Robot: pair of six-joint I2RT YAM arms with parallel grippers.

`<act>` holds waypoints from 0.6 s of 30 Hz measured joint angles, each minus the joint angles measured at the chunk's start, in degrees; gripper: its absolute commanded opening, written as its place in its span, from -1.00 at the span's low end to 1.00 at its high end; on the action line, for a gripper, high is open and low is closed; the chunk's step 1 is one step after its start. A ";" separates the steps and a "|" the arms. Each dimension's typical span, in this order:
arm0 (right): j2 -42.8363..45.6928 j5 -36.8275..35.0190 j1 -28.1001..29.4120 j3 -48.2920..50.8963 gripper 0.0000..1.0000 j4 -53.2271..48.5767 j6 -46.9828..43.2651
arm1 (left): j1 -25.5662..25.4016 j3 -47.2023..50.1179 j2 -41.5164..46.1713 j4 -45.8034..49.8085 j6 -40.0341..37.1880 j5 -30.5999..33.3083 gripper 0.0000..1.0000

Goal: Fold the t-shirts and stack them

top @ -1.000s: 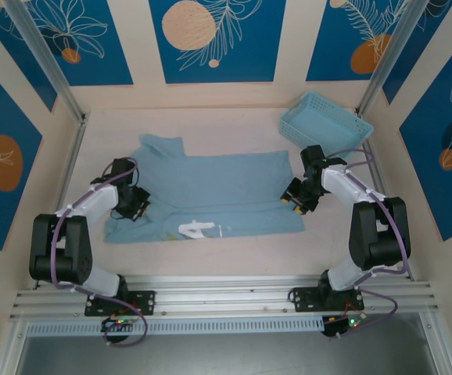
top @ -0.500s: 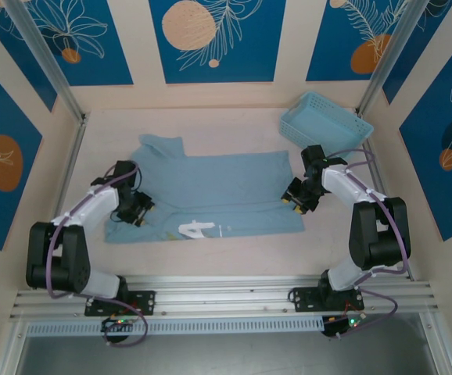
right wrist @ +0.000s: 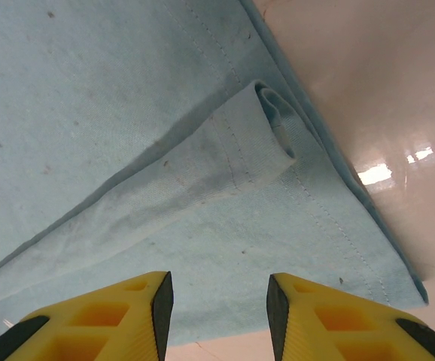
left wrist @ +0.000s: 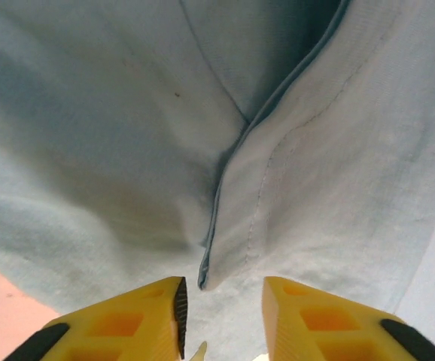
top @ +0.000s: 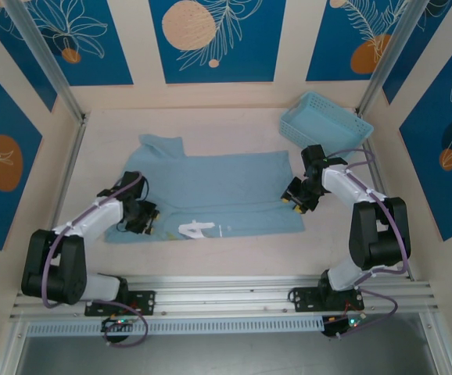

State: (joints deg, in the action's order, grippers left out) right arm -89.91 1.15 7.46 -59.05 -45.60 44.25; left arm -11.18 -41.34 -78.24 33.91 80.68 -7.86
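left gripper [top: 144, 219]: low over the near-left part of the t-shirt [top: 226, 187]. Jaws apart, nothing clamped.
left wrist view: yellow fingers [left wrist: 127, 323] spread. The tip of a stitched, folded-over edge of the t-shirt [left wrist: 315, 150] sits just ahead of the gap of the left gripper [left wrist: 221, 301]. Cannot tell if the fingers touch the cloth.
right gripper [top: 295, 199]: at the shirt's right edge, near its near-right corner. Jaws apart, holding nothing.
right wrist view: right gripper [right wrist: 219, 301] over 2 layers of t-shirt [right wrist: 89, 113]. A hemmed flap with a small rolled end lies on the lower layer, with bare table [right wrist: 368, 90] beyond the edge.
t-shirt: light blue, spread flat mid-table between the 2 grippers, long side left to right, 1 flap sticking out at far left.
print [top: 196, 229]: white patch at the shirt's near edge, between the grippers.
table [top: 226, 250]: pale, glossy.
basket [top: 325, 123]: light blue lattice, far right corner, apart from the shirt.
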 measured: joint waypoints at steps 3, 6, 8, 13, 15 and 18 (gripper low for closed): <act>0.00 0.02 0.00 0.00 -0.20 0.00 0.00 | -0.11 -0.02 -1.33 -0.98 0.24 0.59 -0.78; 0.00 0.00 0.00 0.00 -0.20 -0.02 0.02 | -0.15 -0.07 -2.08 -1.42 0.15 1.16 -1.00; 0.00 0.00 -0.11 0.00 -0.21 -0.02 0.00 | -0.22 -0.55 -2.10 -1.29 -0.02 1.84 -1.00; 0.00 -0.02 -1.18 -0.11 -0.23 -0.11 0.02 | -0.22 -6.67 -2.99 1.11 -2.21 3.80 -1.00; -0.07 -0.04 -1.62 -0.79 -0.24 -0.24 0.00 | -0.22 -11.34 -5.27 1.88 -4.00 4.15 -1.00; -0.57 -0.02 -1.92 -2.40 -0.25 -0.15 0.00 | -0.22 -18.73 -10.34 3.30 -7.06 4.57 -1.00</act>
State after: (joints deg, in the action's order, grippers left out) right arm -90.48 1.13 5.54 -61.45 -45.76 44.25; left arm -11.40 -60.07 -88.58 37.21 73.63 -3.29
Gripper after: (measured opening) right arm 0.378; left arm 0.041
